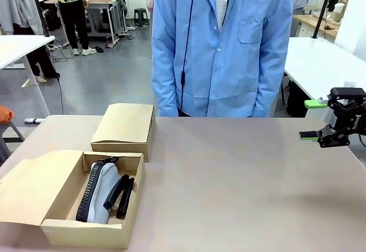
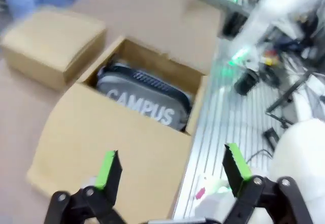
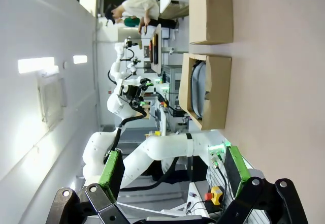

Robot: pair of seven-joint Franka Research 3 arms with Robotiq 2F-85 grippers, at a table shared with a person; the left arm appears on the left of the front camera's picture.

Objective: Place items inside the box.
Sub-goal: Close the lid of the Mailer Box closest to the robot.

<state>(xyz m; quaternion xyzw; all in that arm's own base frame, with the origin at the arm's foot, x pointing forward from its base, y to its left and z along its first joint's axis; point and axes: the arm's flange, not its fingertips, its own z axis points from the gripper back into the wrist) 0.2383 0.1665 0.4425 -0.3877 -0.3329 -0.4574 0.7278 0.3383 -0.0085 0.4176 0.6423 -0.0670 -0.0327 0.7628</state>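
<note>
At the near left of the table I see the open box (image 1: 60, 229), its flap folded out to the left. Inside lies the grey zip pencil pouch (image 1: 98, 192), zip edge to the left, filling most of the compartment. A black stapler (image 1: 121, 196) lies against its right side, touching it.

The left wrist view, blurred, looks down on this box. A pouch face printed "CAMPUS" (image 2: 144, 109) shows inside. The left gripper (image 2: 172, 170) hangs above the flap, fingers spread wide, holding nothing.

Behind the open box stands a closed cardboard box (image 1: 126, 129), just beside it.

At the far right, the right gripper (image 1: 313, 119) is raised off the table, fingers spread, empty.

Handling judgement: the pouch looks soft and light and would deform under the pads; I would pinch it across its middle. The stapler looks rigid, denser and smooth; I would grip across its narrow body.
</note>
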